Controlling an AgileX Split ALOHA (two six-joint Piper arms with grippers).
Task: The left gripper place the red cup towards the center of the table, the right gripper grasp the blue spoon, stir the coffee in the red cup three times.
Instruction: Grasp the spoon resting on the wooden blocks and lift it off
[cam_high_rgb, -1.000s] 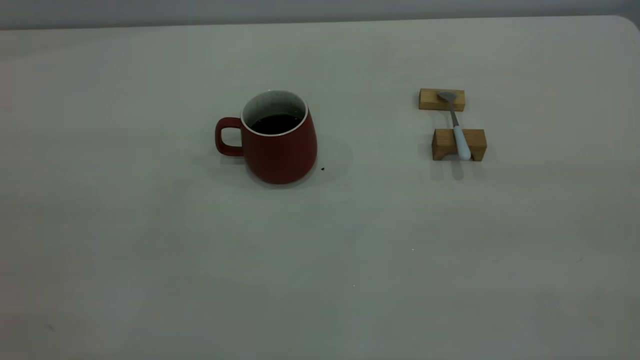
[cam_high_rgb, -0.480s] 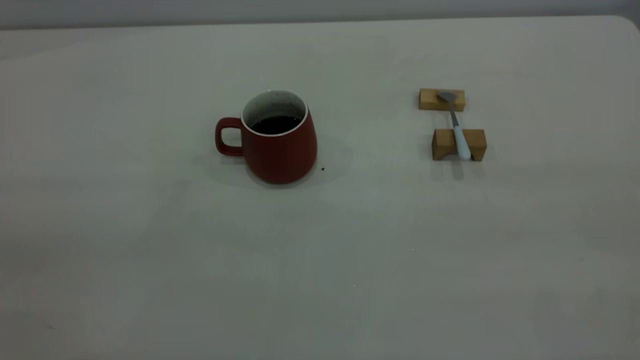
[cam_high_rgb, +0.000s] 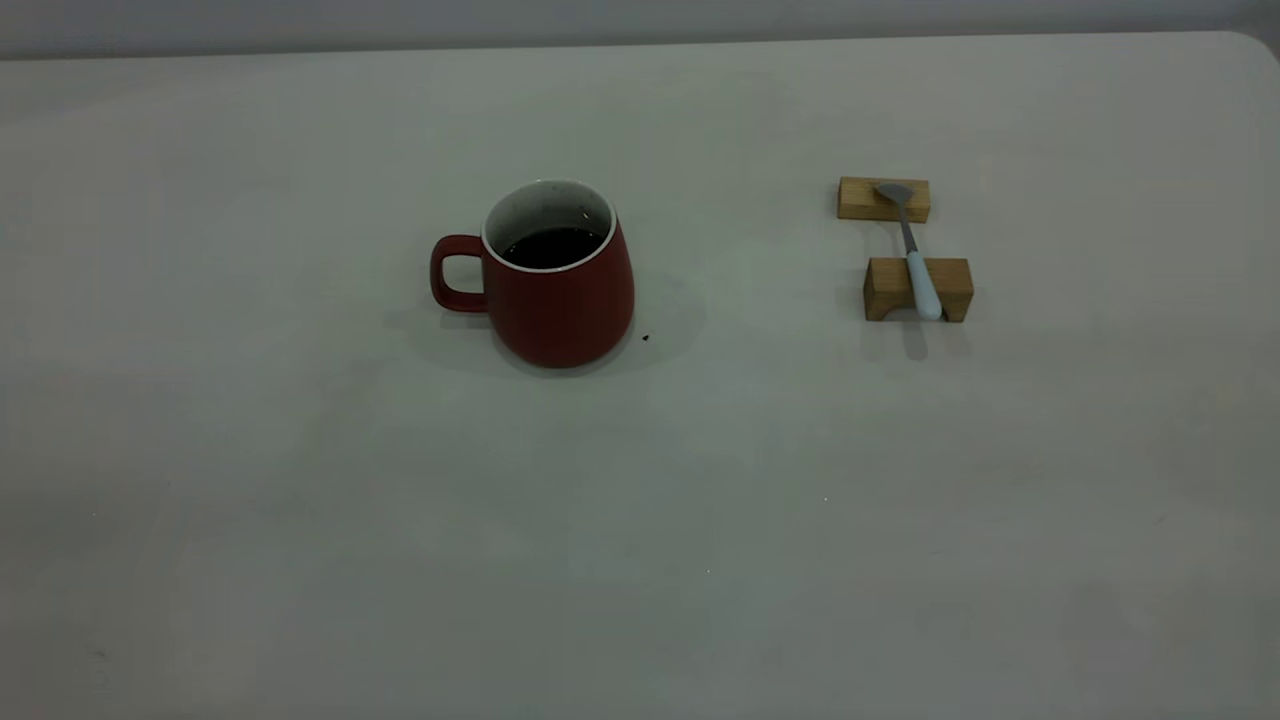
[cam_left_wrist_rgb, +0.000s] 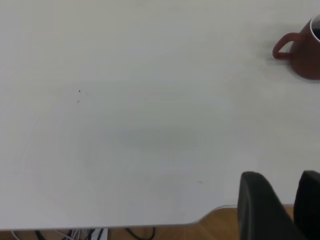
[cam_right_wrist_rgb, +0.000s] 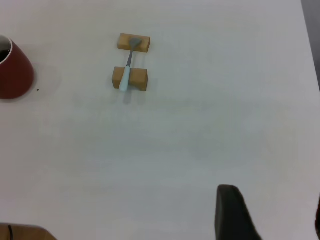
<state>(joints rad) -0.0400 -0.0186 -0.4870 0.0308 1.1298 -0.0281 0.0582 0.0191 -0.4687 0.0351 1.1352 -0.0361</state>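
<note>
The red cup (cam_high_rgb: 560, 275) stands upright left of the table's (cam_high_rgb: 640, 520) middle, handle to the left, with dark coffee (cam_high_rgb: 550, 247) inside. It also shows in the left wrist view as the red cup (cam_left_wrist_rgb: 302, 50) and in the right wrist view as the red cup (cam_right_wrist_rgb: 12, 70). The blue spoon (cam_high_rgb: 915, 260) lies across two wooden blocks, bowl on the far one; the right wrist view also shows the blue spoon (cam_right_wrist_rgb: 126, 72). The left gripper (cam_left_wrist_rgb: 282, 180) hangs by the table's edge, far from the cup, a narrow gap between its fingers. The right gripper (cam_right_wrist_rgb: 270, 200) is open and empty, far from the spoon. Neither gripper appears in the exterior view.
Two tan wooden blocks (cam_high_rgb: 884, 198) (cam_high_rgb: 918, 289) hold the spoon at the right. A small dark speck (cam_high_rgb: 645, 338) lies beside the cup. The table's near edge and the floor (cam_left_wrist_rgb: 215, 225) show in the left wrist view.
</note>
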